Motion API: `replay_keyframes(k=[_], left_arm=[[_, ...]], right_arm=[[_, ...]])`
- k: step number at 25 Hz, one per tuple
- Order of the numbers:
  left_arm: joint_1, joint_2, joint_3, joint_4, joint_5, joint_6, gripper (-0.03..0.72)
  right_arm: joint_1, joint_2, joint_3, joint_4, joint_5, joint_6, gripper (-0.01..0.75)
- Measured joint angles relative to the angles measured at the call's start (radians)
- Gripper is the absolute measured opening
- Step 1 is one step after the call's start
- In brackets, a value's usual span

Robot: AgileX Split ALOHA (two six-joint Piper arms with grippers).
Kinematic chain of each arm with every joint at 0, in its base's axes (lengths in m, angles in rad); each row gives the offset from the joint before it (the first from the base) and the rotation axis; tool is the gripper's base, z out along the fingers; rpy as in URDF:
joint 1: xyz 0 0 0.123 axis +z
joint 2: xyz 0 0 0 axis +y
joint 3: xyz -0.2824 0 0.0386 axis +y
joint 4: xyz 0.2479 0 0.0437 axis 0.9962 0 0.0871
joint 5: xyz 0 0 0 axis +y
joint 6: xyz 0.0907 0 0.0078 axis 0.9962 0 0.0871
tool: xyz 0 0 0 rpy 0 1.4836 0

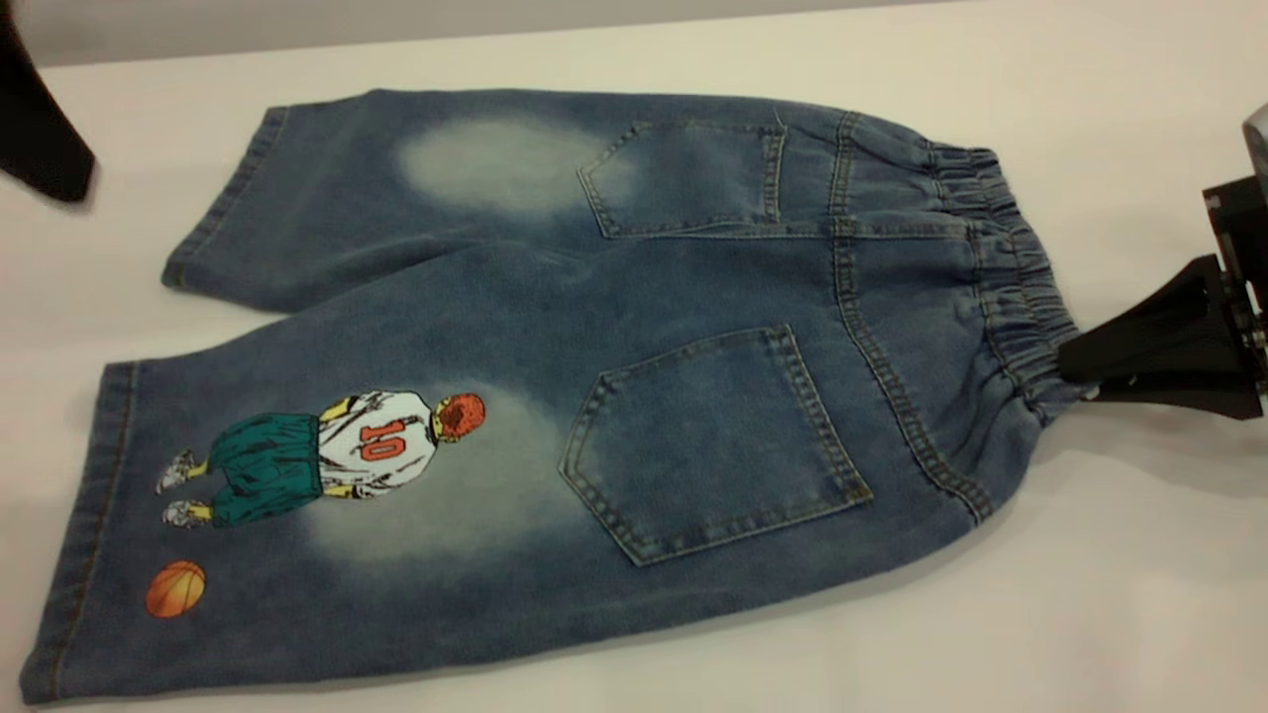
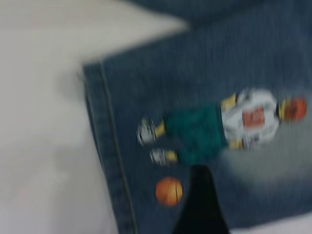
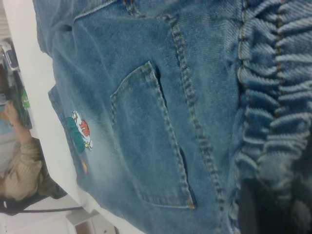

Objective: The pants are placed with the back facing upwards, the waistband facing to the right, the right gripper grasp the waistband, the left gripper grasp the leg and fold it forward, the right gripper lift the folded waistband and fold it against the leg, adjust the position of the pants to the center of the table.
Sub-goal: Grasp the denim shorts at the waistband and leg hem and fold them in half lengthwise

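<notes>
The pants lie flat on the table, back pockets up, and I use them as my landmark for everything else. My right gripper sits at their narrow end, its fingers clamped on the waistband toward the printed side; the elastic puckers into a pinched corner where I hold it. I grip there so that this end stays anchored and will rise together with the fold.

My left gripper hangs in the air beyond the hem of the plain leg, off the cloth altogether (only a dark tip of it shows, so I cannot tell whether it is parted or closed). Its wrist camera looks down on the leg, on the hem and the number-10 player with his orange ball, which I judge is where it must come down next.

Beyond the table's far edge, in my right wrist view, a person's sleeve is visible.
</notes>
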Motion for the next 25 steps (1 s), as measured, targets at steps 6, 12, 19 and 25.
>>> replay_keyframes(k=[6,12,19,25], left_arm=[[-0.055,0.121,0.006,0.003,0.060,-0.009,0.494],[-0.055,0.151,0.109,0.003,0.019,-0.010,0.494],[-0.055,0.151,0.308,0.001,-0.206,-0.008,0.494],[-0.055,0.154,0.383,0.090,-0.293,0.004,0.494]], right_arm=[[0.000,0.000,0.000,0.000,0.000,0.000,0.029],[0.000,0.000,0.000,0.000,0.001,0.004,0.029],[0.000,0.000,0.000,-0.001,0.002,0.004,0.031],[0.000,0.000,0.000,-0.001,0.002,0.002,0.031]])
